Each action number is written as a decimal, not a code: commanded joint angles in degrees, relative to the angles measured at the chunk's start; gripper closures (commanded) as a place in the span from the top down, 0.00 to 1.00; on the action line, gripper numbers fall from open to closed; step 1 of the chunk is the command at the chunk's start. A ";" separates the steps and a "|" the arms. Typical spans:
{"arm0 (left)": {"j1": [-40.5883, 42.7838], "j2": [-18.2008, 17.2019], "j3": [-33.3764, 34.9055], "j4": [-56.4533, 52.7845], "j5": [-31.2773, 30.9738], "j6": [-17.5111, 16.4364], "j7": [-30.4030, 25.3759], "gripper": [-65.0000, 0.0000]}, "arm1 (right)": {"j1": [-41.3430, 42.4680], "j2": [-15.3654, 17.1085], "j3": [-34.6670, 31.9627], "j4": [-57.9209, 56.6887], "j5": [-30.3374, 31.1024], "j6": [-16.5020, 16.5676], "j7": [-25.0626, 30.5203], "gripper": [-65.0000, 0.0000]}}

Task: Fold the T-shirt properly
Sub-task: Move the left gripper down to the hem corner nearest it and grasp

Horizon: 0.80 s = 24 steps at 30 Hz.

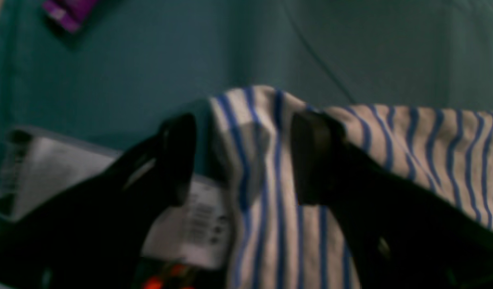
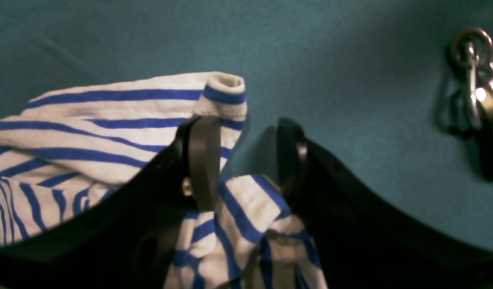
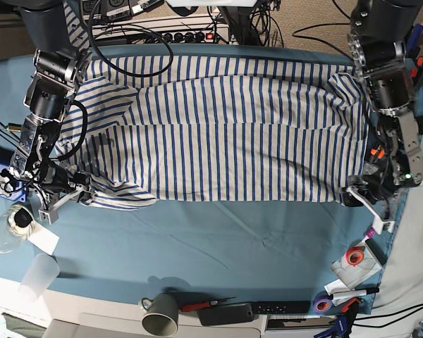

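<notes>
One large white T-shirt with thin blue stripes [image 3: 225, 134] lies spread wide across the teal cloth-covered table [image 3: 218, 239] in front of you, its lower hem running straight along the middle of that cloth.

Your left gripper [image 1: 242, 160] sits at one lower corner of the shirt with its black jaws partly open; a fold of striped fabric rises between them, touching neither pad firmly as far as you can see.

Your right gripper [image 2: 246, 160] is at the opposite lower corner, jaws partly apart, with a bunched hem of the shirt lying between the fingers; whether it is pinched you cannot tell.

Beyond the shirt's hem, near the table's front edge, stand a grey mug [image 3: 161, 313] and a roll of red tape [image 3: 353, 256].
</notes>
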 commanded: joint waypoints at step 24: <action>-1.38 3.15 -0.04 0.81 4.94 1.84 -1.51 0.00 | 1.60 0.83 0.11 0.92 0.37 0.11 0.85 0.17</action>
